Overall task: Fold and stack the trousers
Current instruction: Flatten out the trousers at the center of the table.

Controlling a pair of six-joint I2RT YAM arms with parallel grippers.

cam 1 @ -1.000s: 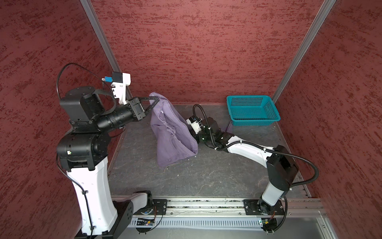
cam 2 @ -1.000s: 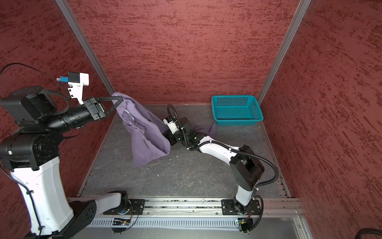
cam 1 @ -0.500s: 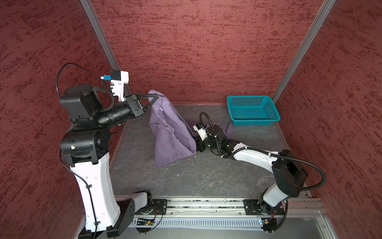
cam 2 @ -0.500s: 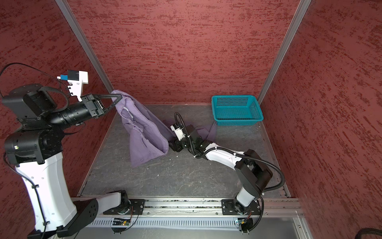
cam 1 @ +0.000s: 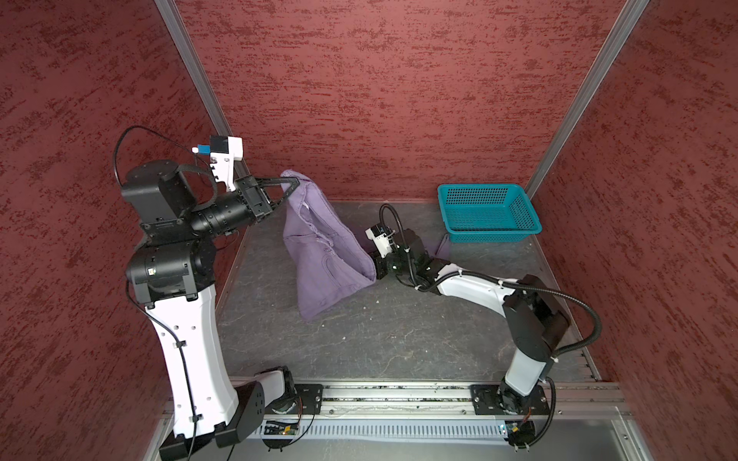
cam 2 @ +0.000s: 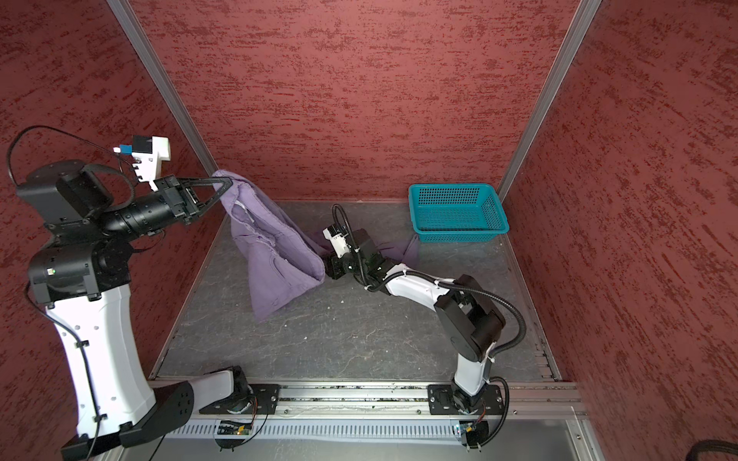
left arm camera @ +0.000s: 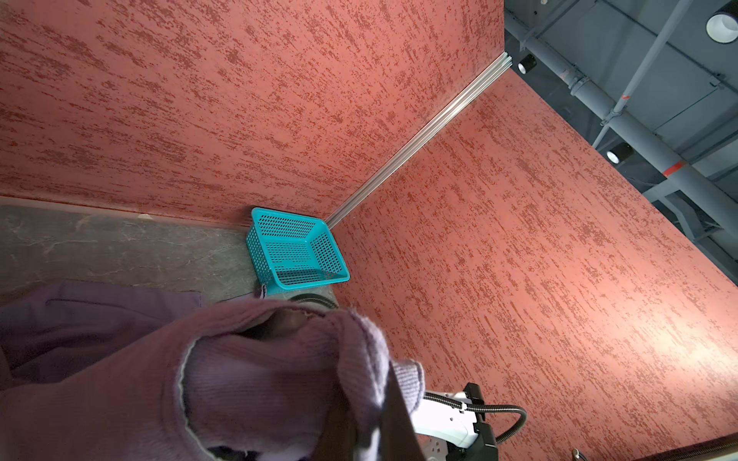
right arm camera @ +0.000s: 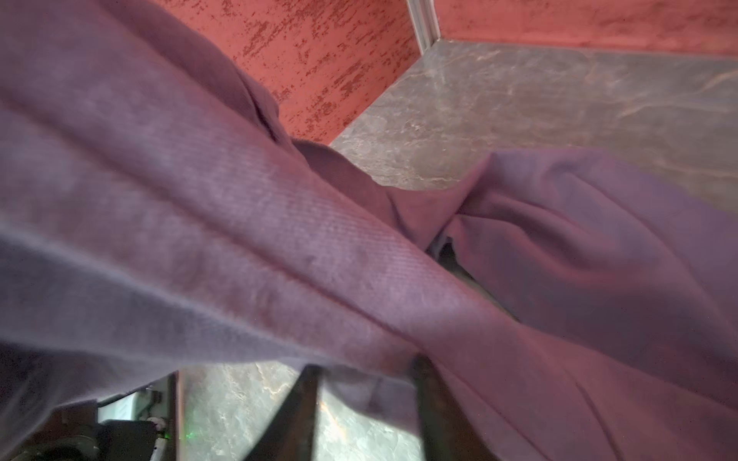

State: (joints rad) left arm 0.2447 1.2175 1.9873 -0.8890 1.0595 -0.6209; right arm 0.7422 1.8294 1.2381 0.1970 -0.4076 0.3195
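Observation:
The lavender trousers (cam 1: 327, 255) (cam 2: 275, 255) hang as a sloping sheet from my left gripper (cam 1: 294, 183) (cam 2: 229, 183), which is raised near the back left corner and shut on their top edge. The left wrist view shows that cloth (left arm camera: 259, 379) bunched round the left gripper (left arm camera: 371, 403). My right gripper (cam 1: 373, 275) (cam 2: 325, 275) is low over the table at the sheet's lower right corner. In the right wrist view its fingers (right arm camera: 427, 399) stand close together on a fold of the cloth (right arm camera: 279, 219), with their tips in view against it. One trouser end (cam 1: 441, 249) lies behind the right arm.
A teal perforated basket (cam 1: 491, 235) (cam 2: 459, 235) (left arm camera: 259, 259) stands in the back right corner, touching the trouser end. Red walls close in the left, back and right sides. The grey table (cam 1: 379, 339) runs forward to the metal rail (cam 1: 399, 399) carrying both arm bases.
My right gripper is still at the cloth's lower corner and its jaws have closed in on a fold. The left gripper has drawn slightly back and left, still holding the top edge.

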